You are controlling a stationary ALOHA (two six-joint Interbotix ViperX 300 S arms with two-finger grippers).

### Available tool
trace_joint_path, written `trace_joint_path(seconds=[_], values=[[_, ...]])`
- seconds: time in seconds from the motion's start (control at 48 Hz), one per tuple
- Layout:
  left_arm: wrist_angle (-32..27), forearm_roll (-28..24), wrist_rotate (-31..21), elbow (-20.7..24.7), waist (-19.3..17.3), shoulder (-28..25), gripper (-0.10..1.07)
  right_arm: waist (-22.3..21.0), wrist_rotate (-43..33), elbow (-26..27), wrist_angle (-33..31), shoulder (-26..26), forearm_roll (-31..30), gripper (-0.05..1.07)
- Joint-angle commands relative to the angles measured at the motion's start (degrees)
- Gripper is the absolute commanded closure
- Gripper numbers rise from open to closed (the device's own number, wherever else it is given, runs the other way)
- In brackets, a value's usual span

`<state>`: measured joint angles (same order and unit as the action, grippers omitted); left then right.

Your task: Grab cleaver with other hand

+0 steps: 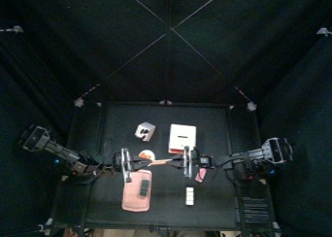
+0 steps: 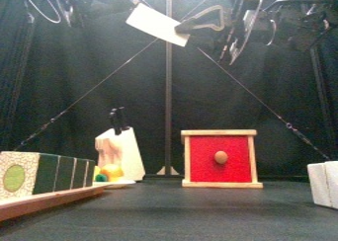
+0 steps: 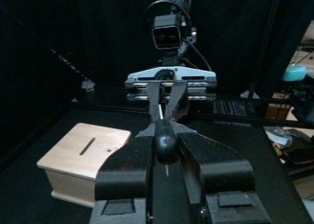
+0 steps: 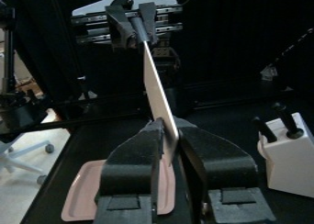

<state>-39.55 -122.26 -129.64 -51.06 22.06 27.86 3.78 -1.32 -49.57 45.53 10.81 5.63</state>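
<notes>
The cleaver (image 2: pixel 161 25) has a white blade and hangs high above the table between the two grippers. In the top view it lies at the table's middle (image 1: pixel 161 161). My left gripper (image 1: pixel 131 164) is shut on one end of it; in the left wrist view (image 3: pixel 162 136) the cleaver (image 3: pixel 157 101) runs edge-on to the other gripper. My right gripper (image 1: pixel 189 164) is shut on the other end; in the right wrist view (image 4: pixel 166 134) the pale blade (image 4: pixel 152 76) rises from its jaws to the left gripper.
A red box in a wooden frame (image 2: pixel 220 158) stands at the table's back middle (image 1: pixel 182 135). A white knife block (image 2: pixel 122 156) stands left of it. A pink tray (image 1: pixel 135 194) with dark blocks lies front left. White blocks (image 1: pixel 189 196) lie front right.
</notes>
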Motion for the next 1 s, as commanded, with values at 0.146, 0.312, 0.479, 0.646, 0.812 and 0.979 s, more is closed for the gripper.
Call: trace_joint_path(seconds=[0.146,0.312,0.479,0.646,0.812,0.979], values=[[-0.2,0.0,-0.2,-0.1,-0.1,0.1,0.43,1.1,0.0,0.4,0.6,1.6,0.4,0.60],[-0.2,0.2,-0.2,-0.8,-0.1,0.1,0.42,2.1,0.0,0.6,0.5,1.7,0.4,0.65],[-0.4,0.2,-0.1,-1.1,-0.1,0.2,0.42,2.3,0.1,0.6,0.7,1.7,0.4,0.65],[-0.4,0.2,-0.1,-1.2,-0.1,0.2,0.37,2.0,0.1,0.4,0.7,1.6,0.4,0.65],[-0.4,0.3,-0.1,-1.2,-0.1,0.3,0.25,2.0,0.1,0.4,0.7,1.6,0.4,0.65],[-0.6,-0.2,0.2,-1.2,-0.1,0.2,0.13,2.1,0.0,0.2,0.7,1.5,0.6,0.65]])
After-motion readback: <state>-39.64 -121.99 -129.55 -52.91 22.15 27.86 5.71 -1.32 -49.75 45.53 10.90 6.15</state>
